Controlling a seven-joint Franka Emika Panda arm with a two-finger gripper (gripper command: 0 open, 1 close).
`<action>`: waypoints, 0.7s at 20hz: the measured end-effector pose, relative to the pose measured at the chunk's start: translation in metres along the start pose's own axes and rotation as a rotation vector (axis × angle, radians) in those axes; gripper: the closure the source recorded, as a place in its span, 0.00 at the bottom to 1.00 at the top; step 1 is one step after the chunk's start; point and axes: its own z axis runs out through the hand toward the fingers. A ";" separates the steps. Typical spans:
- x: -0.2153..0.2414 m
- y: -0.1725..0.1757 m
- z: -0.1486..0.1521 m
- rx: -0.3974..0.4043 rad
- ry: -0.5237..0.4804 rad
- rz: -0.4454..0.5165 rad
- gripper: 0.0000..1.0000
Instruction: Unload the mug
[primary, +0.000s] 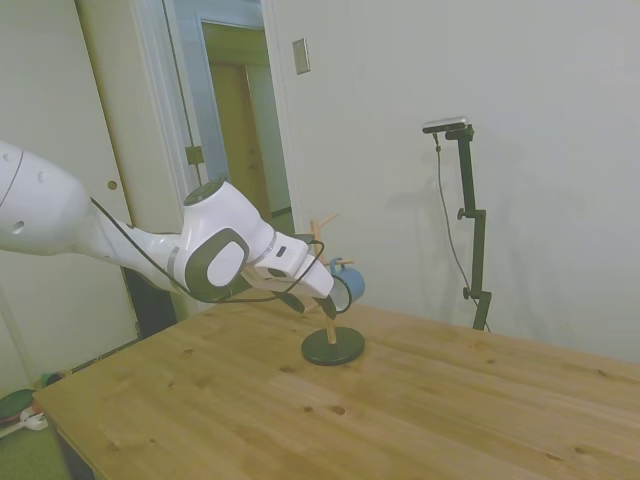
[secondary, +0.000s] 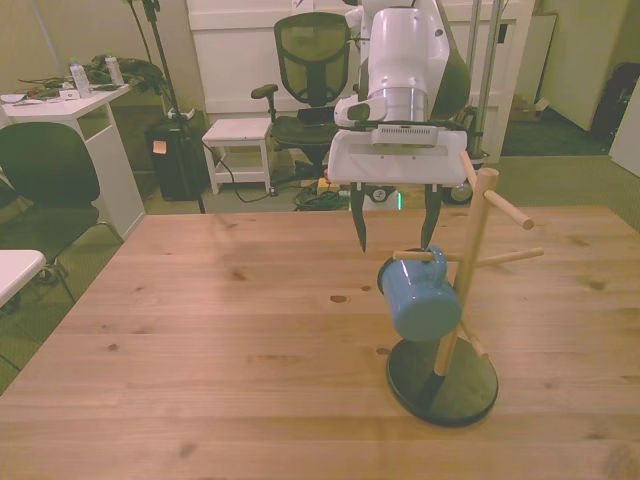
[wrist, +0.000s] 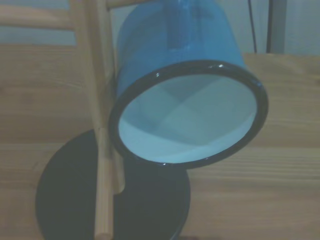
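The mug (secondary: 420, 300) is light blue with a dark rim and hangs by its handle on a low peg of the wooden peg stand (secondary: 462, 270), which rises from a round black base (secondary: 442, 385). My gripper (secondary: 396, 235) is open just behind the mug, fingertips below its handle, touching nothing. In the side view the gripper (primary: 318, 303) points down at the stand (primary: 333, 346) and covers part of the mug's rim. In the wrist view the mug's white inside (wrist: 187, 117) faces the camera beside the stand's post (wrist: 102, 150).
Bare pegs (secondary: 508, 210) stick out higher up the stand toward the front view's right. Beyond the table's far edge are an office chair (secondary: 312, 60), a small white stool (secondary: 238, 135) and a white desk (secondary: 70, 110). A wall (primary: 520, 120) lies behind the table.
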 end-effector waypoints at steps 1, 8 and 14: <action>0.000 0.001 0.001 0.002 0.003 0.000 0.00; -0.002 -0.002 0.002 0.002 -0.013 0.011 0.00; 0.015 -0.004 0.007 0.033 -0.023 0.013 0.00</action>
